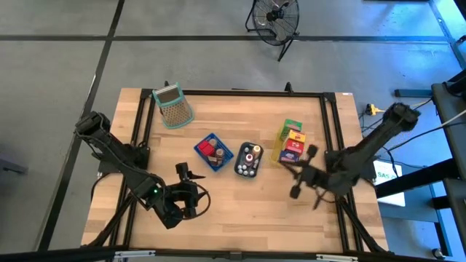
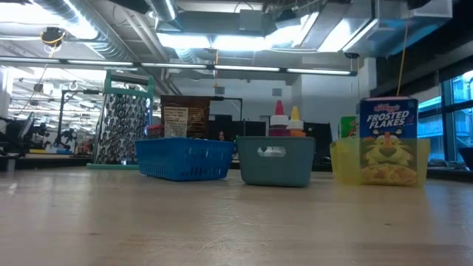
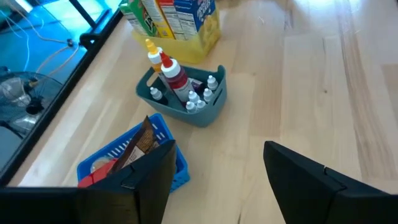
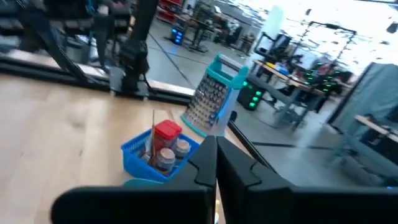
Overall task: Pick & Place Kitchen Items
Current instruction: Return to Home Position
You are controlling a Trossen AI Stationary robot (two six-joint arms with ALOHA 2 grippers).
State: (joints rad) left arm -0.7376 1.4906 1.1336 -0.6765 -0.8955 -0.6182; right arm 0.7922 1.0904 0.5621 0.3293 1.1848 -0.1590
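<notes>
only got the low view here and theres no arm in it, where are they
observer: The left pincer is between the blue basket and the table's front edge, apart from the basket.
operator: and the right one
observer: The right pincer is next to the yellow tray, toward the same front edge.
operator: either one carrying something
observer: No. The wrist views show the left pincer open and empty, and the right one shut on nothing.

Right gripper (image 4: 216, 149): closed, tips pressed together.
Blue basket (image 4: 134, 159): holds jars (image 4: 166, 140), one red-lidded.
Grater (image 4: 212, 102): upright on table (image 4: 56, 130), just behind basket.
</notes>
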